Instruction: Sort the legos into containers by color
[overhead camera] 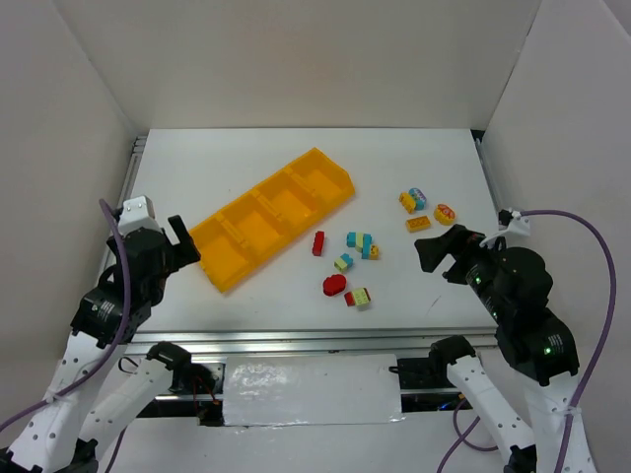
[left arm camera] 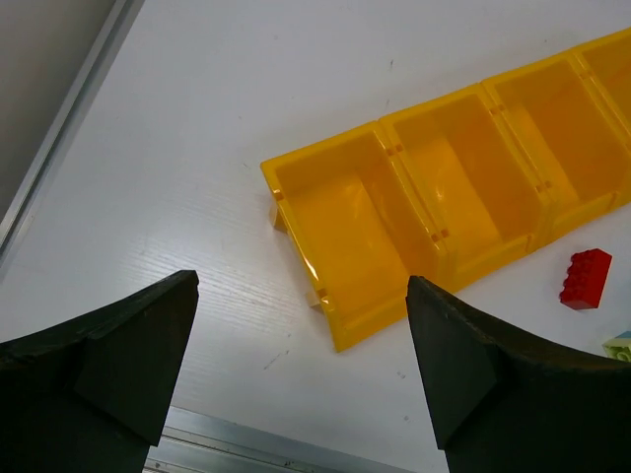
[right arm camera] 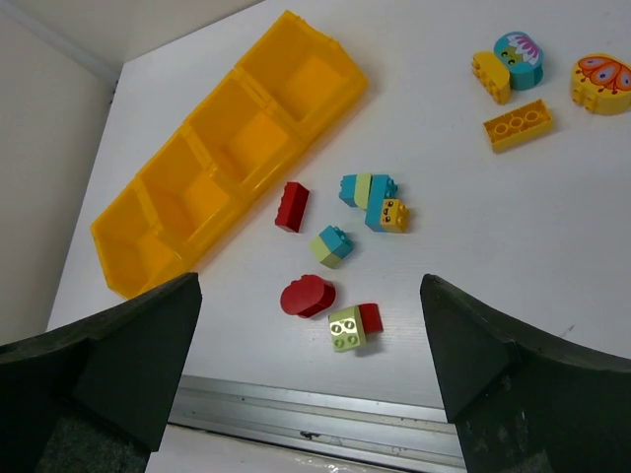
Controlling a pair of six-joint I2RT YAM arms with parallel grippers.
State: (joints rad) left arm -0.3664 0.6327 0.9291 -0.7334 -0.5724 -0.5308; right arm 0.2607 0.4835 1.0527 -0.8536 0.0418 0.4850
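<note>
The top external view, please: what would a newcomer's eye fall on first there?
The long orange-yellow tray lies diagonally left of centre, all four compartments empty. Right of it, small bright legos lie scattered on the white table, in two loose groups. The left claw and right claw stand open at the near sides, holding nothing.

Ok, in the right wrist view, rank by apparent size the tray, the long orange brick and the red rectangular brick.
Largest to smallest:
tray
long orange brick
red rectangular brick, only slightly smaller than the orange one
</note>
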